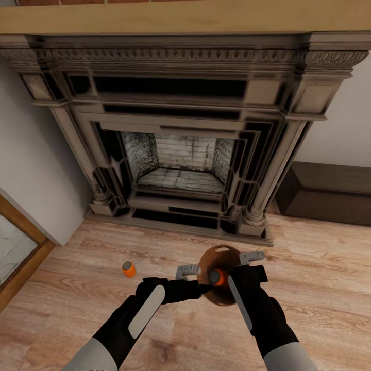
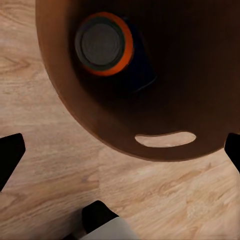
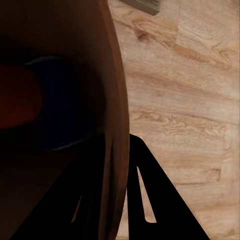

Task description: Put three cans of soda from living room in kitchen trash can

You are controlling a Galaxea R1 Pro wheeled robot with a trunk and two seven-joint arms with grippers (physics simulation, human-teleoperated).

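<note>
OK, your right gripper (image 1: pixel 246 264) is clamped on the rim of the tash can (image 1: pixel 222 256), one orange can (image 2: pixel 104 44) inside it, another orange can (image 1: pixel 128 268) on the floor (image 1: pixel 319 288); left gripper (image 1: pixel 188 271) state unclear.

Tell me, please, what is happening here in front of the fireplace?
The robot is collecting soda cans into a copper-brown bin in front of the fireplace. The right tool grips the bin's wall at the rim, one finger inside and one outside. An orange can already sits inside the bin. The left tool hovers open beside the bin. A second orange can stands on the wood floor.
</note>
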